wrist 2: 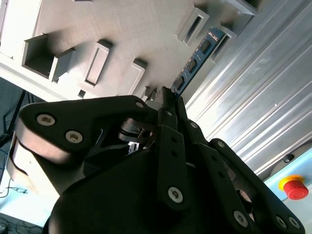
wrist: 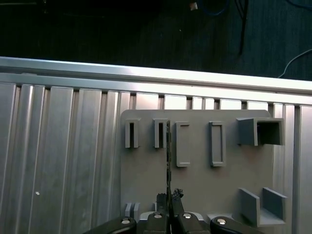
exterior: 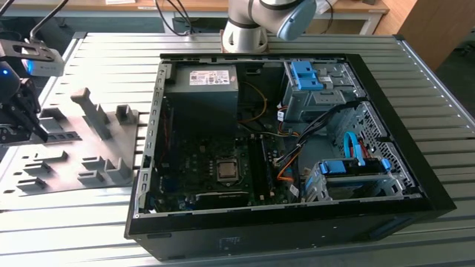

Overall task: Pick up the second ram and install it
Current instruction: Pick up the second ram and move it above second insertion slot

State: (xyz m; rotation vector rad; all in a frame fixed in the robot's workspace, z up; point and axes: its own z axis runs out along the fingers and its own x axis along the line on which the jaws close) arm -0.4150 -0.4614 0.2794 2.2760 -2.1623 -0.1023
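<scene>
Hand: the black two-fingered hand [wrist 2: 165, 95] has its fingers drawn narrow, pinched on the edge of the memory strip. In the exterior view it hangs [exterior: 35, 132] over the far-left part of the fixture plate.
Second ram: the thin, long, dark blue memory strip with black chips [wrist 2: 196, 59] runs out from the fingertips over the fixture plate. In the first wrist view it shows edge-on as a dark line [wrist: 168, 151] between two of the upright slot holders.
Contact with the plate: I cannot tell whether the strip touches the fixture or hangs just above it.
Fixture plate: a flat grey plate with raised rectangular slot holders and open boxes [exterior: 82, 150] [wrist: 204, 185], lying on the tabletop on the exterior view's left, just beside the computer.
Tabletop: ribbed silver aluminium [exterior: 415, 67] [wrist: 58, 161], carrying both plate and computer.
Computer: a black tower case lying on its side with the panel off [exterior: 312, 236], well apart from the hand.
Inside the case: a dark motherboard [exterior: 200, 161] with a square silver processor socket [exterior: 224, 168], a grey power supply box [exterior: 202, 89], and blue drive brackets [exterior: 306, 75].
Arm base: the silver and pale blue arm [exterior: 245, 28] stands at the far edge of the tabletop behind the case.
Stop button: a red button on a yellow base [wrist 2: 295, 189] in the second wrist view.
</scene>
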